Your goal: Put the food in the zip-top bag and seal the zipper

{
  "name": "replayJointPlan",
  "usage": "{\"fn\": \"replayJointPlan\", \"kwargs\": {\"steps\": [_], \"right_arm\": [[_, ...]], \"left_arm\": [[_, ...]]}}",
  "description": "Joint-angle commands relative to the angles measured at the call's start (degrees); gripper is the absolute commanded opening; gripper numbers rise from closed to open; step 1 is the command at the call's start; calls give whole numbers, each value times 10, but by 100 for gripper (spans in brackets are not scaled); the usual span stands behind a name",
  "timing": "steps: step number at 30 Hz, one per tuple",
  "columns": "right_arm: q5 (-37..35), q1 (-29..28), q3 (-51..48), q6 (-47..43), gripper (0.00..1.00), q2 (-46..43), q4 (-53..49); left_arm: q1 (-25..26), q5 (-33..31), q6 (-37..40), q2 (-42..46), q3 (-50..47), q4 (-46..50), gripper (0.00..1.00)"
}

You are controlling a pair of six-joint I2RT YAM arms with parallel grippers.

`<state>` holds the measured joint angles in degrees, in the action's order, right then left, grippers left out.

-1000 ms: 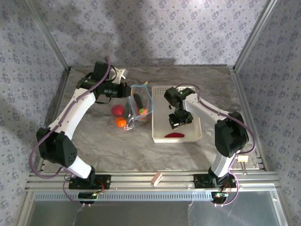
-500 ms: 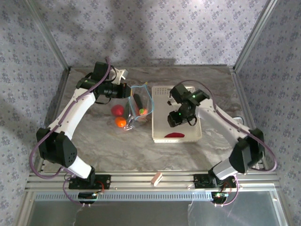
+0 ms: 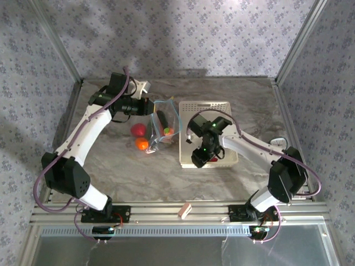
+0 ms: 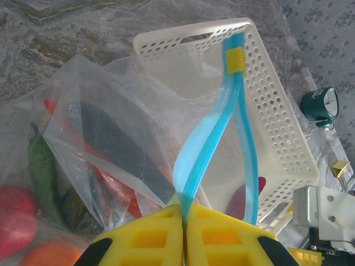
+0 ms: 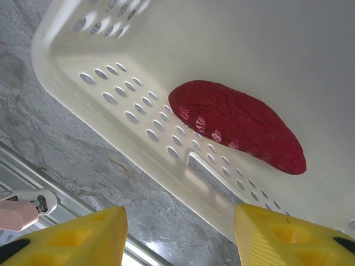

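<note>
The left pincer [image 4: 183, 221] is clamped together on the blue zipper [image 4: 204, 136] of the clear bag [image 4: 111, 105], just beside the basket [image 4: 272, 111]. The right pincer [image 5: 178, 224] stands apart, holding nothing, above the dark red slice [image 5: 238, 130] lying in the basket.

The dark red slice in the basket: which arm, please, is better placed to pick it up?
Right: the right gripper, open, hovers over the dark red slice in the basket; the left gripper is shut on the zipper.
</note>
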<state>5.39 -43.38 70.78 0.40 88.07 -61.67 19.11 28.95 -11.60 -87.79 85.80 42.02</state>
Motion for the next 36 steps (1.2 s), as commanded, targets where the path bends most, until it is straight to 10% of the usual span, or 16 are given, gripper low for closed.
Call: {"fn": "replayJointPlan", "kwargs": {"steps": [1,11,23,36], "right_arm": [[-4,4,5,-22,55,22,-16],[3,-2,1,-36,54,77,-28],[40,11,51,-85,1,139,-66],[117,105,193,-45,0,124,4]], "left_arm": [[-1,3,8,26,5,3,10],[-1,3,8,27,4,2,10],[-2,-1,8,27,3,3,10],[-2,-8,6,29,9,8,10]]}}
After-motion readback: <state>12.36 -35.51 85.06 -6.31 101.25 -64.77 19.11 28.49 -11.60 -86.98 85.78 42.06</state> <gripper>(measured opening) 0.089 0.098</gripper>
